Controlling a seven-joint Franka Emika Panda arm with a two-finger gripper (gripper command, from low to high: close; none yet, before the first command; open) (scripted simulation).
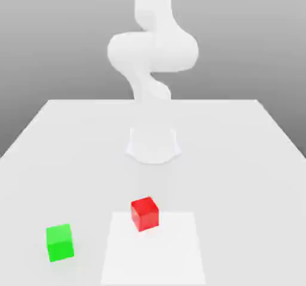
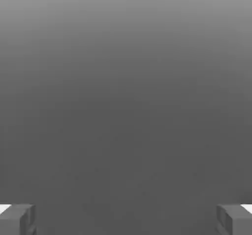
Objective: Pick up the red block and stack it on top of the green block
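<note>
Red block (image 1: 144, 213) first: we see it on the counter (image 1: 227, 189), over the far edge of a white square patch (image 1: 154, 258), turned a little askew. Well apart from it, toward the exterior view's left, we find the green block (image 1: 60, 243) with its top bare. In the hand view our pincer (image 2: 126, 220) stands wide, its two fingers far apart with nothing between them. The white Panda arm (image 1: 153, 51) rises behind the blocks.
</note>
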